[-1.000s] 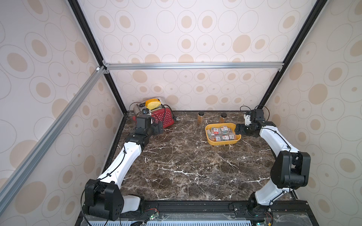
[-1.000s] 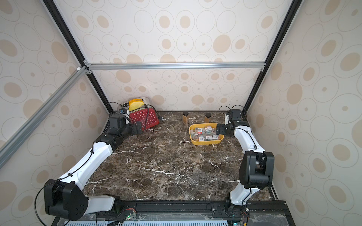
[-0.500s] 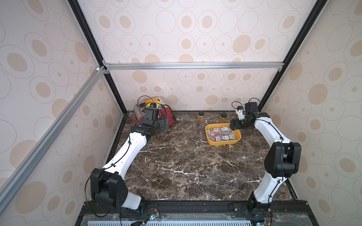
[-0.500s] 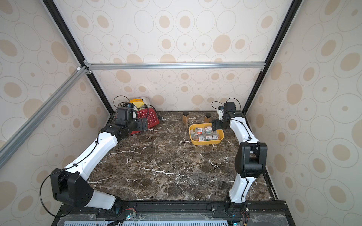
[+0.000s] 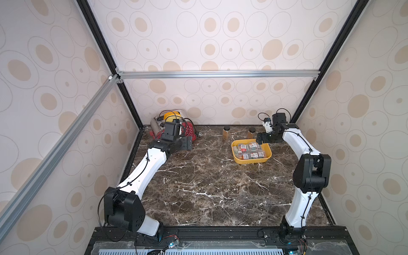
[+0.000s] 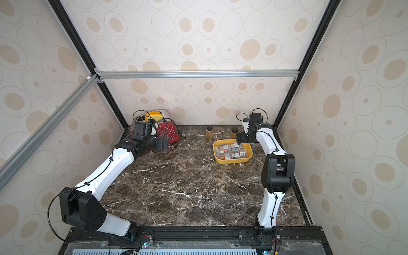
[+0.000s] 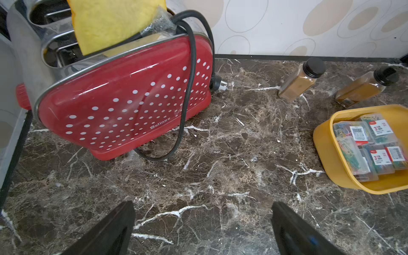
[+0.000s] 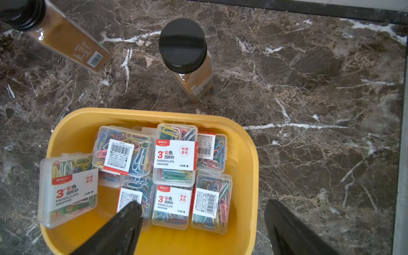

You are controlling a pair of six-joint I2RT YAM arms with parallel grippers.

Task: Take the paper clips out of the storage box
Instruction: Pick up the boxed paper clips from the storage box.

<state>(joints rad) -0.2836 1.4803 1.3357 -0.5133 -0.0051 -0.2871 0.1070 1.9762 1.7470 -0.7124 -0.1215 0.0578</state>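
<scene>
The yellow storage box stands at the back right of the marble table, holding several clear cases of paper clips with white-and-red labels. One case leans on the box's rim. My right gripper hovers open above the box's far right corner. One finger is over the cases, the other is outside the rim, and nothing is gripped. My left gripper is open over bare table in front of the toaster, with the box off to its side.
A red dotted toaster with a black cord and a yellow cloth sits at the back left. Two brown black-capped bottles stand just behind the box, near the back wall. The enclosure walls are close to both arms.
My right gripper has moved left from beside the box to above its far right corner. The left arm has reached further right along the toaster's front. Both stayed open.
</scene>
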